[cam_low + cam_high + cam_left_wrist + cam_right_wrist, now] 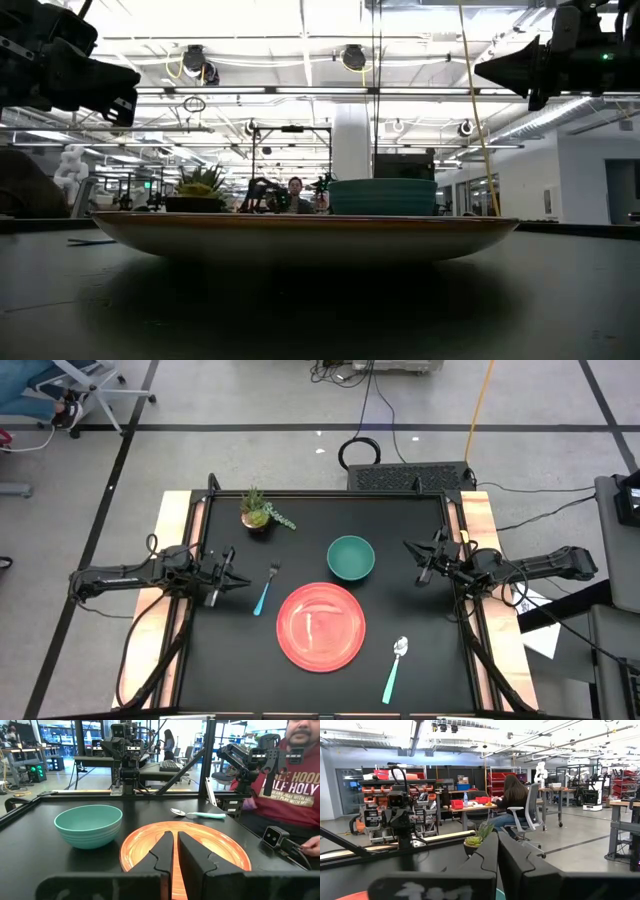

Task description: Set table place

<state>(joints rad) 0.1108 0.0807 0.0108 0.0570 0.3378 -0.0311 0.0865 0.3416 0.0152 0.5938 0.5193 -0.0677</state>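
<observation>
A round red plate lies on the black table near its middle front. A teal bowl stands just behind the plate. A fork with a light-teal handle lies left of the plate. A matching spoon lies at the plate's front right. My left gripper is shut and empty, held above the table left of the fork. It shows from its wrist view. My right gripper is shut and empty, held above the table right of the bowl. It shows from its wrist view.
A small potted green plant stands at the table's far left. Pale wooden strips run along both short sides. A person in a red shirt is beyond the table's edge in the left wrist view. Bare tabletop lies at the front left.
</observation>
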